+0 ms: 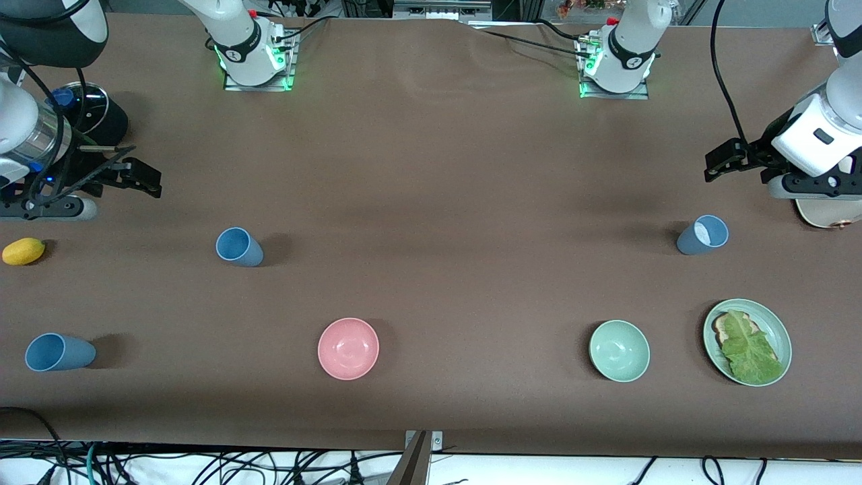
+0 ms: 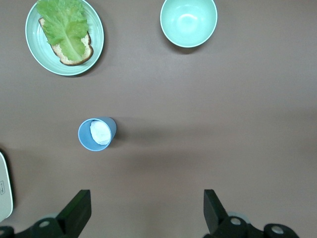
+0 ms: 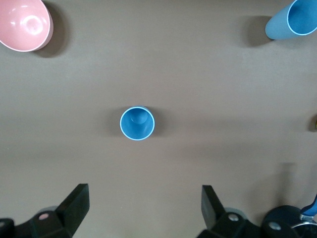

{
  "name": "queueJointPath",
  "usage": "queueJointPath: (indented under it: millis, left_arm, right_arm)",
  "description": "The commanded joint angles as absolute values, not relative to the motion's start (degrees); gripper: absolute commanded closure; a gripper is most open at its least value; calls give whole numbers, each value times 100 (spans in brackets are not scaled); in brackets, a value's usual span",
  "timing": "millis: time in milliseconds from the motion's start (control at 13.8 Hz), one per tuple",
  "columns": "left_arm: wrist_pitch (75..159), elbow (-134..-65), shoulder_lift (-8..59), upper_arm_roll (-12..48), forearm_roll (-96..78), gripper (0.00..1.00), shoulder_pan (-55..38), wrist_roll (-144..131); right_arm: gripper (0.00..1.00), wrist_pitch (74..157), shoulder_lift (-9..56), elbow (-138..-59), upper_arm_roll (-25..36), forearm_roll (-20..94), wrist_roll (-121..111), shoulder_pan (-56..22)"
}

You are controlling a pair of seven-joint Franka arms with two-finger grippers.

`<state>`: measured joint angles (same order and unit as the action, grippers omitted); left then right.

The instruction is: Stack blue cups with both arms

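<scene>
Three blue cups stand on the brown table. One blue cup [image 1: 239, 247] is toward the right arm's end and also shows in the right wrist view [image 3: 137, 123]. A second blue cup [image 1: 59, 352] is nearer the front camera, at that same end [image 3: 292, 20]. The third blue cup [image 1: 702, 236], paler inside, is at the left arm's end [image 2: 96, 134]. My right gripper [image 1: 138, 176] is open and empty over bare table beside the dark pot [image 3: 143, 210]. My left gripper [image 1: 724, 162] is open and empty over bare table beside the third cup [image 2: 146, 213].
A pink bowl [image 1: 348, 348] and a green bowl [image 1: 619, 350] sit near the front edge. A green plate [image 1: 781, 330] holds toast and lettuce. A yellow lemon [image 1: 23, 250] and a dark pot [image 1: 87, 111] are at the right arm's end. A cream object [image 1: 828, 212] lies under the left arm.
</scene>
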<state>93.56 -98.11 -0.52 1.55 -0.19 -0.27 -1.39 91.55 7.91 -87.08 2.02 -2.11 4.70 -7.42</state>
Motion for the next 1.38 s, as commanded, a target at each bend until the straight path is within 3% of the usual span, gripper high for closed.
queueJointPath:
  millis: [0,434,651,941,1158,1303]
  left_arm:
    - [9237,-9738,-44,150,131,0,-9,-62]
    - [9404,-9729,763,149,475,0,675,666]
    - [10149,-10088,1185,149,501,1,1246,1035]
    - [11526,-11168,1204,149,536,3,1538,1301]
    - [12539,-11873,1291,149,623,11,1556,1309]
    - [12726,-11892,1519,149,1035,23,1564,1318]
  right_arm:
    - [0,9105,844,-8578,193,-149,527,-747]
    - [0,9123,905,-8561,220,-27,536,-677]
    - [0,9184,967,-8534,246,9,545,-659]
    - [0,9579,1133,-8534,237,-9,457,-677]
    - [0,9650,1449,-8534,237,-9,466,-677]
    - [0,9650,1450,-8543,237,-35,431,-677]
